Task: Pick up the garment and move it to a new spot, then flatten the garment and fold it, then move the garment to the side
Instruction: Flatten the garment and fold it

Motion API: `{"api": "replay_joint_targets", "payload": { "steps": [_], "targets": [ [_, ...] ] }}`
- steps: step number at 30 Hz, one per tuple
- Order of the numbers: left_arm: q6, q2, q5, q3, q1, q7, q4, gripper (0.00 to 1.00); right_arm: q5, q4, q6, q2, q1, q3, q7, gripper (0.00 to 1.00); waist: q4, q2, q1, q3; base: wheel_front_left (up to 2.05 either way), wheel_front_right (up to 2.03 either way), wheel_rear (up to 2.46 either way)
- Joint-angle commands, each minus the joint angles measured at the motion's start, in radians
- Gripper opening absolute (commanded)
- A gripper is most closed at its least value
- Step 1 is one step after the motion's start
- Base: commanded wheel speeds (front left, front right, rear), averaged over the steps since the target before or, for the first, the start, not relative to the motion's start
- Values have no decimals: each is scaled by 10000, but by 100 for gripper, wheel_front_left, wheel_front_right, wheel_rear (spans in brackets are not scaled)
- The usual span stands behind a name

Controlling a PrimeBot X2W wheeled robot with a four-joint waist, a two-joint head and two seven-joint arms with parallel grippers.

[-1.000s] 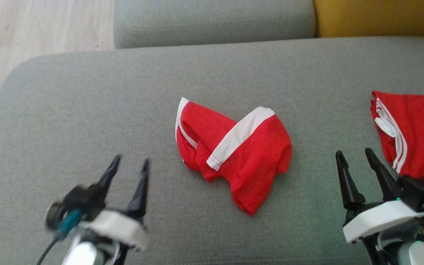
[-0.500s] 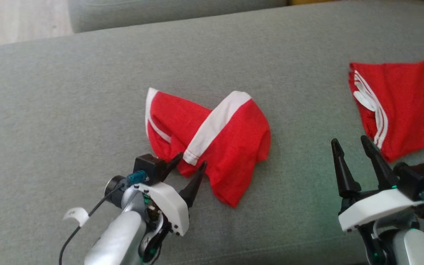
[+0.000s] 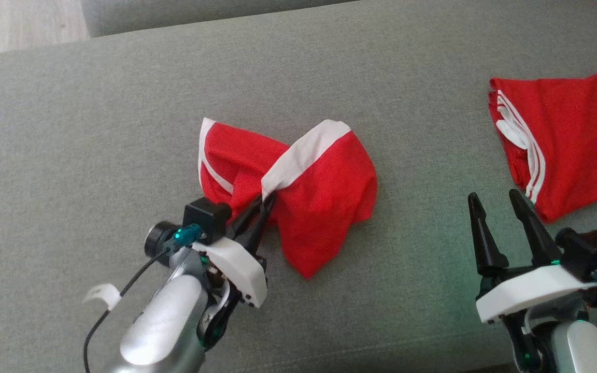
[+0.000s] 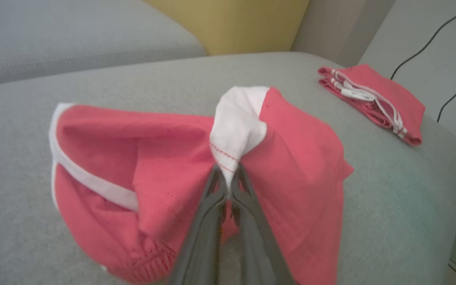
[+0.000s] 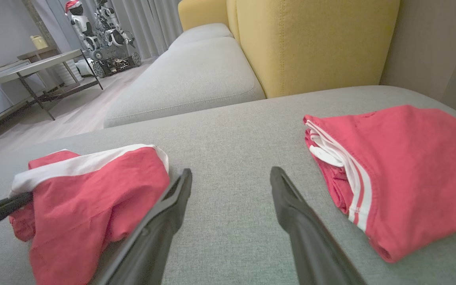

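A crumpled red garment (image 3: 319,191) with a white band lies in the middle of the grey sofa cushion (image 3: 96,129). My left gripper (image 3: 266,199) is shut on the lower end of that white band. The left wrist view shows the garment (image 4: 299,166) bunched up, with the white band pinched between the tips of my left gripper (image 4: 228,178). My right gripper (image 3: 493,199) hovers open over bare cushion at the lower right. In the right wrist view the garment (image 5: 93,190) sits left of the open right gripper (image 5: 230,174), which has nothing between its fingers.
A second red garment (image 3: 563,134) with white stripes lies folded at the cushion's right edge, also folded in the right wrist view (image 5: 402,166). A yellow backrest (image 5: 315,39) and another grey seat (image 5: 196,75) stand behind. Wooden floor (image 3: 18,23) lies beyond the far left.
My left gripper reached forward to the garment and closed on its white band, bunching the cloth. The head camera tilted down. The right gripper stayed open in place.
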Motion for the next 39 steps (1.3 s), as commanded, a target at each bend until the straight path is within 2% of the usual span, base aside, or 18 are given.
{"api": "replay_joint_targets", "payload": {
  "steps": [1,6,10,14,20,25,26,27,28,33,39],
  "targets": [
    [128,209,85,312,-370,-213,-551,0,71,-306,-7,-34,-429,184,-134,100,63,0,0,-35,0,0,0],
    [643,752,208,533,261,-240,-2220,0,98,-269,-7,-12,-317,39,-137,100,335,0,0,-178,0,0,0],
    [1172,1454,257,874,1057,150,-3703,0,138,-315,-7,2,-243,-26,-98,100,564,0,0,-262,0,0,0],
    [1706,2203,152,1362,1997,732,-4534,0,138,-393,-7,10,-250,-48,-39,100,723,0,0,-251,0,0,0],
    [2208,2967,-234,2124,3053,1123,-4210,0,148,-448,-7,18,-294,-57,36,100,852,0,0,-147,0,0,0],
    [2036,2787,-646,2219,3124,885,-3305,0,160,-413,-7,21,-340,-30,75,100,856,0,0,-107,0,0,0],
    [2002,2708,-706,2191,3100,873,-3092,15,161,-402,-7,22,-353,-16,83,100,836,0,0,-125,0,0,0],
    [1987,2598,-793,2208,3057,791,-2920,90,161,-399,-7,22,-362,-12,93,100,821,0,0,-134,0,0,0],
    [1963,2506,-857,2215,3007,701,-2758,100,157,-403,-7,22,-370,-9,102,100,807,0,0,-147,0,0,0],
    [1944,2108,-1078,2325,2770,100,-2346,100,122,-447,-7,22,-359,-11,148,100,761,0,0,-253,0,0,0],
    [2136,1768,-1217,2674,2630,-699,-2661,100,63,-529,-7,21,-290,-8,193,100,810,0,0,-506,0,0,0]
  ]
}}
